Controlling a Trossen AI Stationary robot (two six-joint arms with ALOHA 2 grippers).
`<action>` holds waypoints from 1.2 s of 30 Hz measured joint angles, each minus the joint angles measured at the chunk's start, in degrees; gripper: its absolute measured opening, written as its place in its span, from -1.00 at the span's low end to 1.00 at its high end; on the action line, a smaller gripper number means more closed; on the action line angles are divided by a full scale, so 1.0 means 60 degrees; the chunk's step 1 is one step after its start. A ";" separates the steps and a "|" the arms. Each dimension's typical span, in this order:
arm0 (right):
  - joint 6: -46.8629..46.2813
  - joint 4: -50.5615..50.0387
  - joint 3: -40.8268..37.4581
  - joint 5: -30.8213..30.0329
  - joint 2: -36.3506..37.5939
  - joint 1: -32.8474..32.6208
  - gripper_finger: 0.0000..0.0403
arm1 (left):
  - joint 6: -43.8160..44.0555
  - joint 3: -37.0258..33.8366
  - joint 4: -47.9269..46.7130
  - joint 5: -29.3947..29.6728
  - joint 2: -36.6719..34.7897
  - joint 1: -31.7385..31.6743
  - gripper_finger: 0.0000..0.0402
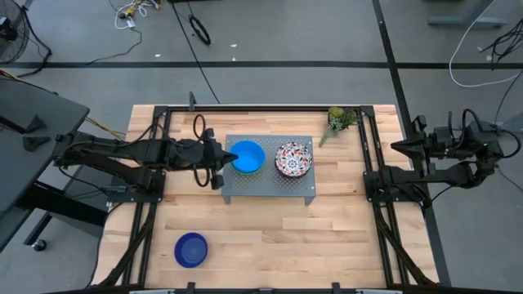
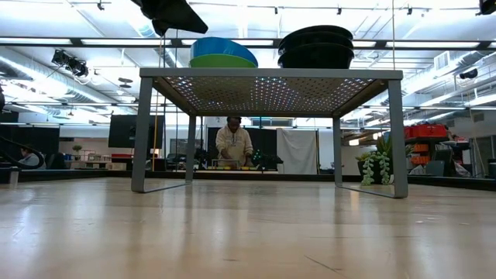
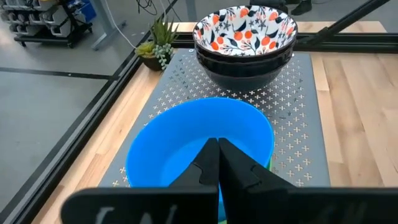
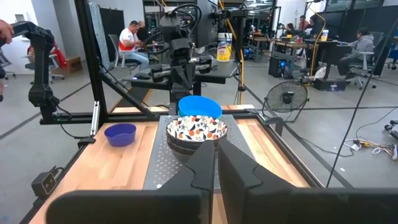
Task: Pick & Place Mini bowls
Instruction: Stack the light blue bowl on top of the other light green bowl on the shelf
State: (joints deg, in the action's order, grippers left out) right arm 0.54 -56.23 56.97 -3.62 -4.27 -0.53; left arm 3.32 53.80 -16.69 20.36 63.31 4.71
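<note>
While the light blue bowl point(image 1: 248, 157) sits nested on a green bowl point(image 2: 222, 60) atop the grey stand point(image 1: 270, 186), your left gripper point(image 1: 219, 158) is right at its near rim, fingers pressed together with nothing between them; you'd need to spread them. The bowl lies straight ahead of it, the floral stack point(image 1: 293, 159) just beyond. The right gripper point(image 1: 402, 147), also closed and empty, waits well apart. A dark blue bowl point(image 1: 190, 249) rests on the table. You'll find no readable writing

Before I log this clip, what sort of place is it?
Probably a robotics lab or open workshop: people at computer desks, a standing floor fan, and cables across the grey floor around the wooden table.
</note>
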 joint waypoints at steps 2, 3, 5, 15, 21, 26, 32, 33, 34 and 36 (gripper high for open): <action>-0.0001 0.0000 0.0000 0.0000 0.0000 -0.0001 -0.89 | -0.0019 0.0000 -0.0015 0.0000 0.0000 -0.0004 -1.00; 0.0002 0.0000 0.0004 0.0000 0.0000 -0.0001 -0.89 | -0.0039 0.0000 -0.0025 0.0000 0.0000 -0.0004 -1.00; 0.0002 0.0000 0.0004 0.0000 0.0000 -0.0001 -0.89 | -0.0211 0.0000 -0.0041 -0.0036 0.0000 -0.0004 -1.00; -0.0001 0.0000 0.0000 0.0000 0.0000 -0.0001 -0.89 | -0.0177 0.0004 -0.0309 -0.0678 0.0000 -0.0069 -1.00; -0.0001 0.0000 0.0004 0.0000 0.0000 0.0002 -0.89 | -0.0114 0.0004 -0.0540 -0.0681 0.0000 -0.0069 -1.00; -0.0001 0.0000 0.0000 0.0000 0.0000 0.0002 -0.89 | -0.0091 0.0007 -0.0660 -0.0683 0.0004 -0.0069 -1.00; -0.0001 0.0000 0.0003 0.0000 0.0000 -0.0001 -0.89 | 0.0034 0.0007 -0.0936 -0.0688 0.0004 -0.0069 -1.00; -0.0001 0.0000 0.0004 0.0000 0.0000 -0.0001 -0.89 | 0.0050 0.0007 -0.0933 -0.0692 0.0004 -0.0069 -1.00; -0.0001 0.0000 0.0004 -0.0002 0.0000 0.0002 -0.89 | 0.0081 0.0007 -0.0935 -0.0688 0.0004 -0.0069 -1.00; -0.0001 0.0000 0.0004 0.0000 0.0000 0.0000 -0.89 | 0.0088 0.0007 -0.0969 -0.0688 0.0004 -0.0069 -1.00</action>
State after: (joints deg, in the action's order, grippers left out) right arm 0.54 -56.23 56.99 -3.62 -4.27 -0.53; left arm 3.84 53.84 -22.50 16.23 63.33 4.29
